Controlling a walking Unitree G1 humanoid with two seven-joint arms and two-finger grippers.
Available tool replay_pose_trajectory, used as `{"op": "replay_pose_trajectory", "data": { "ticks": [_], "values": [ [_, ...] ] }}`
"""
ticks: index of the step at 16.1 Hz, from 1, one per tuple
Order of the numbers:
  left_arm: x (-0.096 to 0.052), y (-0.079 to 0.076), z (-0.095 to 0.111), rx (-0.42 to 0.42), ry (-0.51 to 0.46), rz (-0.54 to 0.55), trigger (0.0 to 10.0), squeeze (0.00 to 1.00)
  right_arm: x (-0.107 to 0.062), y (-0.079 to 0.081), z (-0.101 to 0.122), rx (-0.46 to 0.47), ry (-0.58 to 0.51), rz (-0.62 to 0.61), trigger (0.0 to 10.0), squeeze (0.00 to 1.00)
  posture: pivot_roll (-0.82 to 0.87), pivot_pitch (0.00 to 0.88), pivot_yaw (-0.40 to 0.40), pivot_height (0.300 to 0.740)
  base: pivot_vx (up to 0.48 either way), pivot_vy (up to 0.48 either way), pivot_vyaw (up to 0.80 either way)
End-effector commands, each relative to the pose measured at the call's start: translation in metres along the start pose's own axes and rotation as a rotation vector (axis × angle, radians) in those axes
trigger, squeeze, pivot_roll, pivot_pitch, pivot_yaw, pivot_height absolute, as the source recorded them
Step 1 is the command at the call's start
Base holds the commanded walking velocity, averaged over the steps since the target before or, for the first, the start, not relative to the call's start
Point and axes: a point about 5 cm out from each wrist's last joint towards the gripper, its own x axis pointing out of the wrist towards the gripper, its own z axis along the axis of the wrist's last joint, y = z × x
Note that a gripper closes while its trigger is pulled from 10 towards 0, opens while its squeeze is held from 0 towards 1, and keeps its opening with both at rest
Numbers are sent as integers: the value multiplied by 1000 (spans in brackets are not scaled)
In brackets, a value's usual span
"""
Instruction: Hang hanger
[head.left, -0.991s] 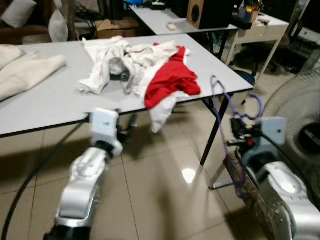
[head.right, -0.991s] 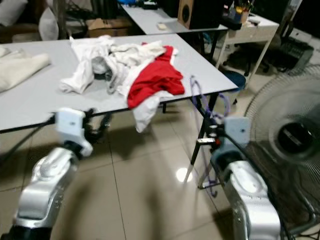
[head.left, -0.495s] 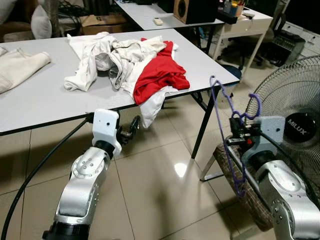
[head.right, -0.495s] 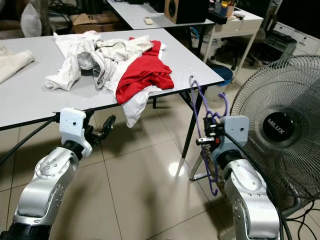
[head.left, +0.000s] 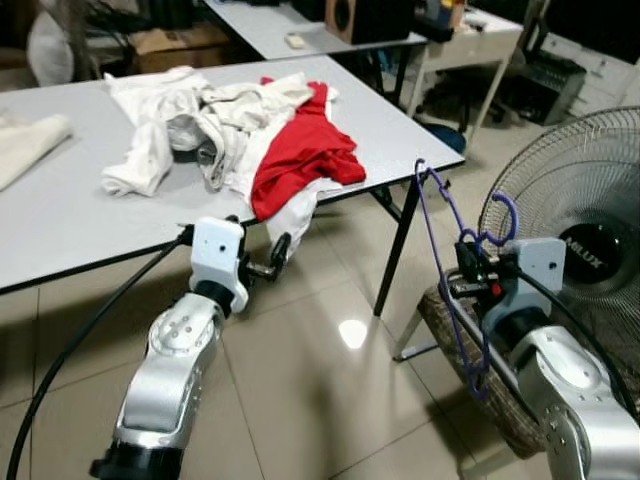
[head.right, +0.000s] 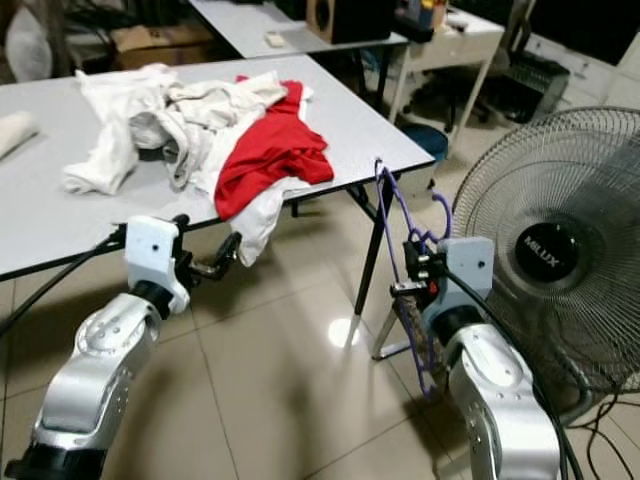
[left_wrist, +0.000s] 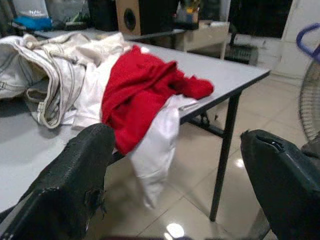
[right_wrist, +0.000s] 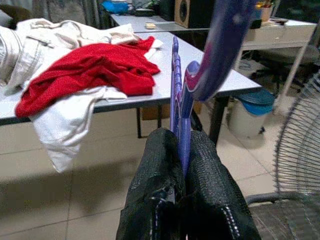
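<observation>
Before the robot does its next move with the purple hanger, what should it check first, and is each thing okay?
1. Hanger held firmly: ok. The right gripper is shut on the purple hanger.
2. Hanger hook free: ok. It sticks up with nothing caught on it.
3. Left gripper free to help: ok. It is open and holds nothing.
4. Clothes out of the way: ok. The red garment and the white clothes lie on the grey table, apart from the hanger.
5. Fan clearance: cannot tell. It stands close beside the right arm.
6. Place to hang it: cannot tell.
</observation>
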Motion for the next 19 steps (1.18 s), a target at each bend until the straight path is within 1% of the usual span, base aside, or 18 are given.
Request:
{"op": "replay_pose_trajectory", "data": {
  "ticks": [1, 5, 9, 12, 14, 16, 17, 18, 19],
  "values": [
    [4, 0, 6, 1, -20, -2, 10000, 1000, 0, -3, 4, -8, -21, -14, 10000, 0, -124, 0, -38, 740, 349, 0, -488],
    [3, 3, 5, -9, -22, 17, 10000, 976, 0, -1, 3, -14, -20, -2, 10000, 0, -125, 0, -41, 740, 353, 0, 0],
    [3, 2, 3, -7, -17, 14, 10000, 957, 0, 1, 4, -22, -21, 11, 10000, 0, -125, 0, -42, 740, 354, 0, -800],
    [4, 4, 3, 19, -15, 28, 10000, 933, 1, 2, 4, -26, -24, 23, 10000, 0, -126, 0, -41, 740, 358, 0, 0],
    [4, 9, 3, 39, -15, 61, 10000, 898, 2, 7, 5, -28, -25, 66, 10000, 0, -125, 1, -40, 740, 356, 0, 0],
    [3, 12, 4, 40, -20, 73, 10000, 882, 2, 12, 4, -50, -4, 123, 10000, 0, -122, 4, -39, 740, 360, 0, 0],
    [2, 14, 5, 44, -24, 82, 10000, 882, 3, 19, 2, -147, 17, 182, 10000, 0, -121, 9, -38, 740, 352, 0, 800],
    [0, 17, 6, 49, -26, 91, 10000, 875, 3, 22, 1, -187, 22, 213, 10000, 0, -116, 14, -38, 740, 356, 0, 800],
    [-3, 20, 6, 56, -22, 106, 10000, 878, 2, 24, -1, -171, 25, 233, 10000, 0, -113, 16, -39, 740, 356, 0, 800]
  ]
}}
